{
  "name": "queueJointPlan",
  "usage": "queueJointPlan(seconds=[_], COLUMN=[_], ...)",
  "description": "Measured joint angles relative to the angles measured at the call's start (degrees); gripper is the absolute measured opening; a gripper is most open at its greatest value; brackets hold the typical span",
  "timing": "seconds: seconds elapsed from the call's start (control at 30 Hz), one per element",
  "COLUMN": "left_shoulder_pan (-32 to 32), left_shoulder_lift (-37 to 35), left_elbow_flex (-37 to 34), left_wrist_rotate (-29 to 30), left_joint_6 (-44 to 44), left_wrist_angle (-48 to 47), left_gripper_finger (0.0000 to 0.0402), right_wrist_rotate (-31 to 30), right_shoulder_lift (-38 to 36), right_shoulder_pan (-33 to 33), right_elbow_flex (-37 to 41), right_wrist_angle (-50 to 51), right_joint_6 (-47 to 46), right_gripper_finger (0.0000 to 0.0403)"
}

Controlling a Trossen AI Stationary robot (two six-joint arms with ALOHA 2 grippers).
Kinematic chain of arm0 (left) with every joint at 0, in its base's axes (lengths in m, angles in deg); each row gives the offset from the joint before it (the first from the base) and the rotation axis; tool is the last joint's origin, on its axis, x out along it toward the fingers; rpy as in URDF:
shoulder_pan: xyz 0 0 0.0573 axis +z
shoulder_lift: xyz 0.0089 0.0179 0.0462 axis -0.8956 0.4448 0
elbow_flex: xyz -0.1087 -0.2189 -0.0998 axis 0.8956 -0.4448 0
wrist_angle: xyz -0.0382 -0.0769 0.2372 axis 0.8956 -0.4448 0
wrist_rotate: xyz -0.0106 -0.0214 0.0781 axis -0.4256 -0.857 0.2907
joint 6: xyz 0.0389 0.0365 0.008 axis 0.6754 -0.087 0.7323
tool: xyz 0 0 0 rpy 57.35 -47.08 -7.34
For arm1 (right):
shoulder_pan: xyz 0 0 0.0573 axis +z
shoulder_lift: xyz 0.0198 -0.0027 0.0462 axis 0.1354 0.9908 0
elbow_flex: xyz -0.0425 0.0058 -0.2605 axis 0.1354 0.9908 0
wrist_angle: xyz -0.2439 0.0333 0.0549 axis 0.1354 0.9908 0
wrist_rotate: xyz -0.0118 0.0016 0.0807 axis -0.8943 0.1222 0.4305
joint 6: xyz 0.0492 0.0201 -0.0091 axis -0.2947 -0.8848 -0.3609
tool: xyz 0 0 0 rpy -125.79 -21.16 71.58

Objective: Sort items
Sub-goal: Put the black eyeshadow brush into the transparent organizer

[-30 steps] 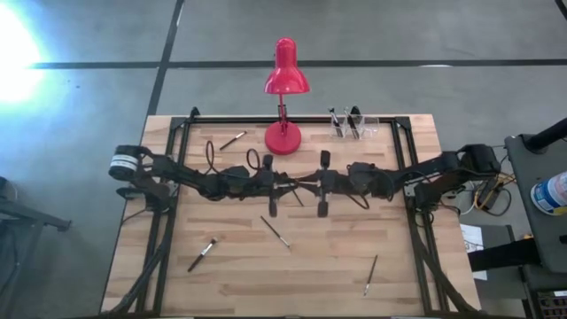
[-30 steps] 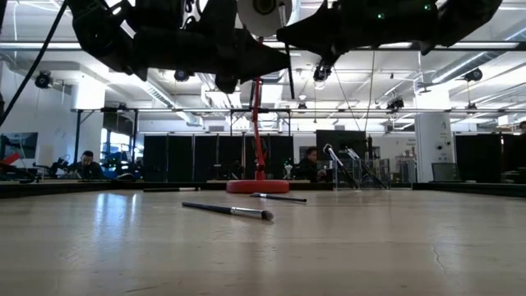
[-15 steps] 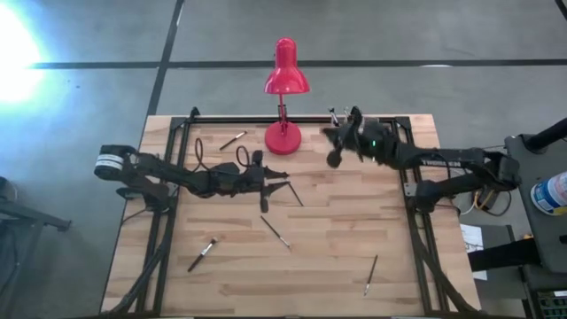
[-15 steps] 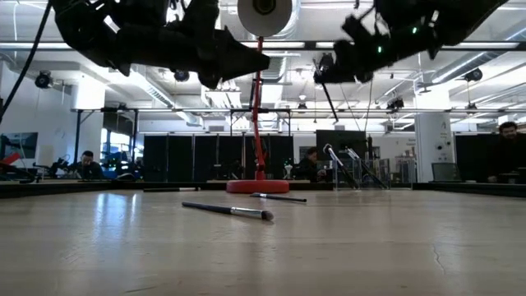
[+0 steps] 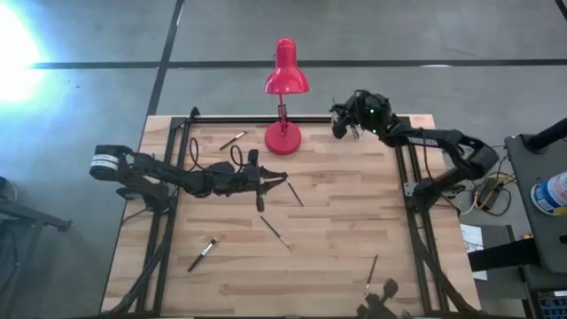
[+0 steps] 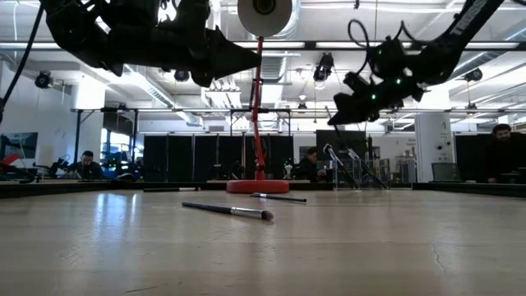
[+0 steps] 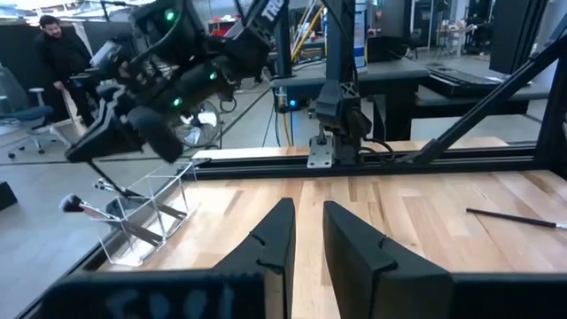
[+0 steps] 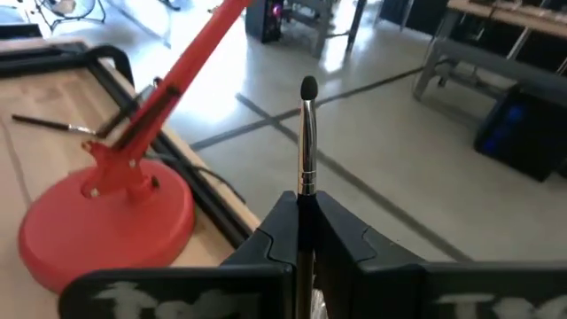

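Thin brushes are scattered flat on the wooden table: one [image 5: 233,140] near the far edge, one [image 5: 295,194] at the middle, one [image 5: 275,232] just nearer, a bristle-tipped one [image 5: 202,254] toward the left front, one [image 5: 370,275] toward the right front. Another brush [image 8: 306,142] is held upright, dark tip uppermost.

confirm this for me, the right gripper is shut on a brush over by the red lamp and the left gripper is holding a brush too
Not quite. The right gripper is shut on a brush near the red lamp, but the left gripper holds nothing; the left wrist view shows bare table between its fingers.
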Motion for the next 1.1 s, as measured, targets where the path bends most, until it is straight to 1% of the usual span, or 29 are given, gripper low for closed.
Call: queueJointPlan(seconds=[0.17,0.27,0.33,0.73,0.8,0.9,1.1], left_shoulder_pan=[0.0,0.0,0.0,0.1,0.1,0.1,0.1], left_shoulder_lift=[0.0,0.0,0.0,0.0,0.0,0.0,0.0], left_elbow_flex=[0.0,0.0,0.0,0.0,0.0,0.0,0.0], left_wrist_rotate=[0.0,0.0,0.0,0.0,0.0,-0.7,-1.0], left_joint_6=[0.0,0.0,0.0,-0.2,-0.2,-0.3,-0.3], left_wrist_angle=[-0.1,-0.1,-0.1,-0.1,-0.1,-0.7,-1.0], left_gripper_finger=[0.0052,0.0052,0.0052,0.0052,0.0052,0.0052,0.0052], right_wrist_rotate=[-0.4,-2.1,-3.4,-3.7,-5.7,-8.0,-8.1], right_shoulder_lift=[4.4,5.6,5.9,6.2,6.2,6.2,6.2], right_shoulder_pan=[-0.2,-0.3,-0.3,-0.4,-0.4,-0.4,-0.4], right_elbow_flex=[-0.1,-0.4,-0.4,-0.4,-0.4,-0.4,-0.4], right_wrist_angle=[-0.5,-0.7,-0.7,-0.3,-0.3,0.5,2.1], right_joint_6=[0.6,0.0,0.1,-0.6,-2.0,-2.4,-2.5], right_gripper_finger=[0.0013,0.0013,0.0013,0.0027,0.0030,0.0042,0.0086])
